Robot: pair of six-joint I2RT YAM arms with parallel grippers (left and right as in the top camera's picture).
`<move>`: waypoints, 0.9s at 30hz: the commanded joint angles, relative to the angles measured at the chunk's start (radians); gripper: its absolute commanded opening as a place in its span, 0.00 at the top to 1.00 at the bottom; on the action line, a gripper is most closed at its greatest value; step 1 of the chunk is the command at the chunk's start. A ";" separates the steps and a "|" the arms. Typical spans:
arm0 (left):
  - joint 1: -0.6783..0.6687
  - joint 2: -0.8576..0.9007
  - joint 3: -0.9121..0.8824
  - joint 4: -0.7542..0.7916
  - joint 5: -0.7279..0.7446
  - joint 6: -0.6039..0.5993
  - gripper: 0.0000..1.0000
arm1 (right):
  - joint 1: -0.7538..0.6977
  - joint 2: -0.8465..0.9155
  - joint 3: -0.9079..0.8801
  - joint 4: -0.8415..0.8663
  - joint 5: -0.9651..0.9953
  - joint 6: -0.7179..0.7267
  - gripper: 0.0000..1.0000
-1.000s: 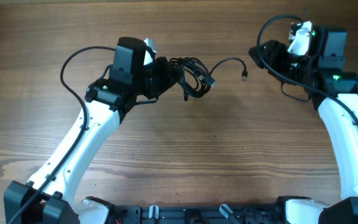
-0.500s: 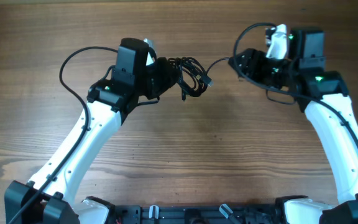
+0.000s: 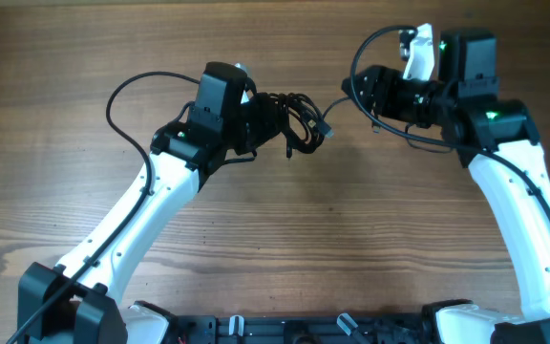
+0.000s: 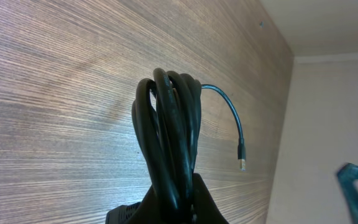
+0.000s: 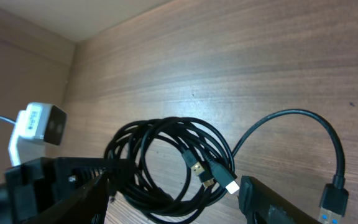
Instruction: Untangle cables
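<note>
The cables (image 3: 297, 118) are thin black cords coiled in a bundle above the table's far middle. My left gripper (image 3: 261, 122) is shut on the bundle's left side; in the left wrist view the coil (image 4: 169, 134) rises from between its fingers (image 4: 180, 202). One loose cord (image 4: 229, 109) arcs away and ends in a small plug (image 4: 242, 163). My right gripper (image 3: 361, 93) is open just right of the bundle. In its wrist view the coil (image 5: 160, 158) and several plug ends (image 5: 229, 184) lie between its fingers (image 5: 176, 186). The loose cord (image 5: 297, 118) curves to a plug (image 5: 333, 200) beside its right finger.
The wooden table (image 3: 285, 220) is bare beneath the cables. The left arm's thick black wire (image 3: 127, 91) loops out to the left and the right arm's wire (image 3: 375, 43) loops above its wrist. A pale wall (image 4: 334, 124) borders the table's far edge.
My right arm has moved left towards the bundle, now over the loose cord's end. My left arm has shifted slightly right, still holding the bundle.
</note>
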 commanded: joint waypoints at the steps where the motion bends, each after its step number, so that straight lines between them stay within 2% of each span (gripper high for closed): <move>1: -0.018 0.004 0.010 0.014 -0.005 0.016 0.96 | 0.003 0.005 0.030 -0.021 0.013 -0.031 0.31; 8: -0.055 0.008 0.010 0.022 -0.006 0.010 0.96 | 0.021 0.005 0.029 -0.053 0.013 -0.054 0.31; 19: -0.054 0.008 0.010 0.019 -0.028 0.030 0.96 | 0.110 0.007 0.029 -0.013 0.003 -0.025 0.31; 21: -0.054 0.008 0.010 0.039 -0.006 0.085 0.96 | 0.110 0.007 0.029 -0.008 -0.026 -0.026 0.31; 27: -0.054 0.008 0.010 0.172 0.190 0.252 0.96 | 0.112 0.007 0.029 0.039 -0.078 -0.011 0.32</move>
